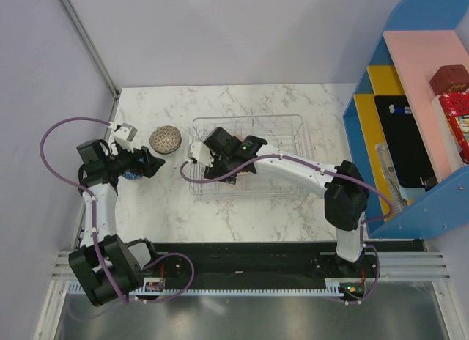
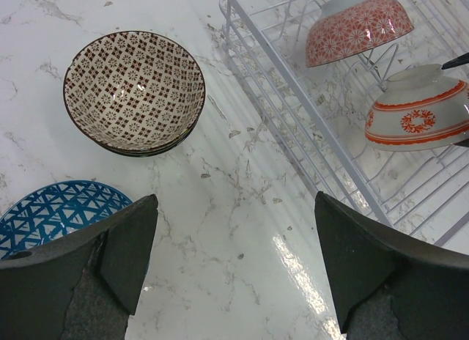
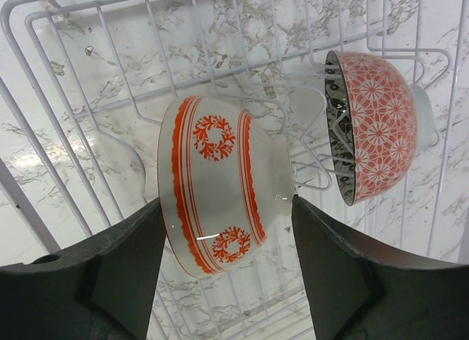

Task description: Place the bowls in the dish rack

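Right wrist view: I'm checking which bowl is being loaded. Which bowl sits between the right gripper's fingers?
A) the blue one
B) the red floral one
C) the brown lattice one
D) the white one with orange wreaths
D: the white bowl with orange wreaths is held on its side between the right gripper's fingers over the dish rack, while the red floral bowl stands apart.

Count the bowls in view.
4: lattice bowl on the table, blue bowl beside the left gripper, red floral bowl and white-and-orange bowl in the dish rack, the latter in the right gripper. Another may hide beneath the lattice bowl.
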